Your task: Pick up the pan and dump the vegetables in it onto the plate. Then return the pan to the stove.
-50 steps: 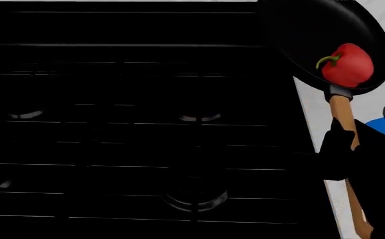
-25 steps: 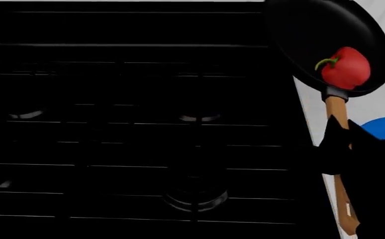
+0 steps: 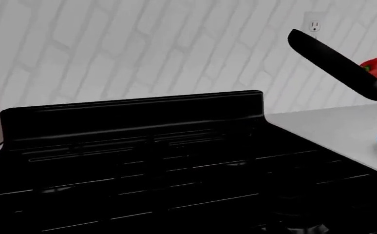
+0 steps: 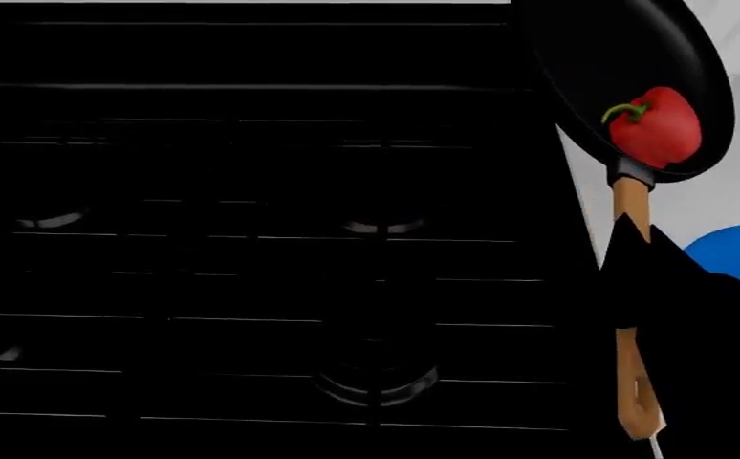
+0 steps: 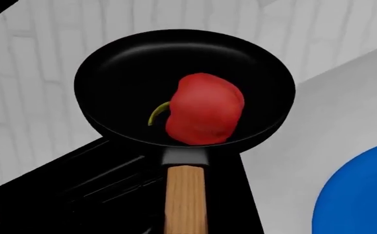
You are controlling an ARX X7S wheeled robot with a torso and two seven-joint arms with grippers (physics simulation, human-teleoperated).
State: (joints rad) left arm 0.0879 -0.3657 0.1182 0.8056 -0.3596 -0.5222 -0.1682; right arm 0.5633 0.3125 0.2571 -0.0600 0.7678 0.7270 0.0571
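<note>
Filling most of the head view, the stove (image 4: 268, 239) is a big black range with thin grates and round burners, its raised back panel showing in the left wrist view against a white tiled wall (image 3: 143, 48). White worktop (image 3: 325, 129) sits just beside the stove on the robot's right. Pan (image 4: 632, 81) is held up in the air over the stove's right edge and the worktop, tilted so the bowl sits higher than the handle end; from the left wrist view it reads edge-on and slanted. Its light wooden handle (image 4: 630, 287) runs down toward the robot. Plate (image 4: 733, 258) is bright blue, lying flat on the worktop to the right of the handle, only partly in view behind the dark arm; it is near the pan but not under the bowl. Right pincer (image 4: 651, 277) is a dark mass wrapped around the middle of the handle, closed onto it and carrying the pan; individual fingers too dark to separate. Red bell pepper (image 5: 205, 109) rests inside the pan against the rim on the handle side, green stem (image 5: 157, 113) pointing away from the plate side. Left pincer does not appear in any view, so its state cannot be told. A wall outlet (image 3: 315, 25) sits above the worktop.
</note>
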